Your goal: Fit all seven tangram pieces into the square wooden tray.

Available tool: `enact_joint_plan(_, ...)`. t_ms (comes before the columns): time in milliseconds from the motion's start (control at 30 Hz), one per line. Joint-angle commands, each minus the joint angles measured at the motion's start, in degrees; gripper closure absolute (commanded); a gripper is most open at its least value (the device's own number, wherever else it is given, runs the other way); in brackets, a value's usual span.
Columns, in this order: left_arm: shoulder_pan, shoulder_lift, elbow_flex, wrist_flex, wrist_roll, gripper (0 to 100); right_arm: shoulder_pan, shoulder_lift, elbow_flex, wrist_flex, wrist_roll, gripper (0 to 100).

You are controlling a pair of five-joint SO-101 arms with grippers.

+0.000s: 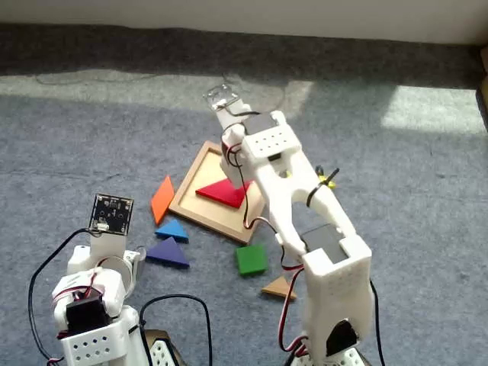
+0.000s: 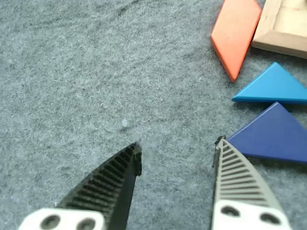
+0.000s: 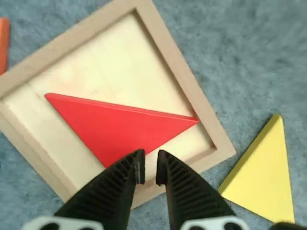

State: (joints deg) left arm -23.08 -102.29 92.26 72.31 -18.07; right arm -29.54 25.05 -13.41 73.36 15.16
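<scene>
Red triangle [image 3: 120, 127] in tray [image 3: 177, 62] lying directly under right gripper [image 3: 149, 155], tips nearly together, long edge left-right; left gripper [image 2: 178, 143] spread, farther off.

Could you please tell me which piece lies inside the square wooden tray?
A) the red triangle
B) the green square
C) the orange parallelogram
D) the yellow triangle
A: the red triangle lies flat on the floor of the wooden tray, within its rim.
</scene>
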Motion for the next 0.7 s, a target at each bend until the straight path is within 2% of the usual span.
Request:
enact_joint_plan(0, -0.7, -2.0, -0.2, -0.4, -0.1, 75, 2.2, -2.1, -3.4, 0.4, 2.6, 93.9)
enact_joint_plan(100, -0.7, -2.0, -0.2, -0.4, -0.1, 75, 2.4, 0.0, -2.3, -0.9, 6.1, 93.9)
enact_joint_plan(433, -0.7, -2.0, -0.2, -0.4, 0.0, 75, 2.7, 12.0, -9.8, -2.2, 6.5, 93.9)
enact_joint_plan(667, -0.7, -2.0, -0.2, -0.4, 0.0, 75, -2.1, 14.5, -18.7, -2.5, 6.3, 93.9)
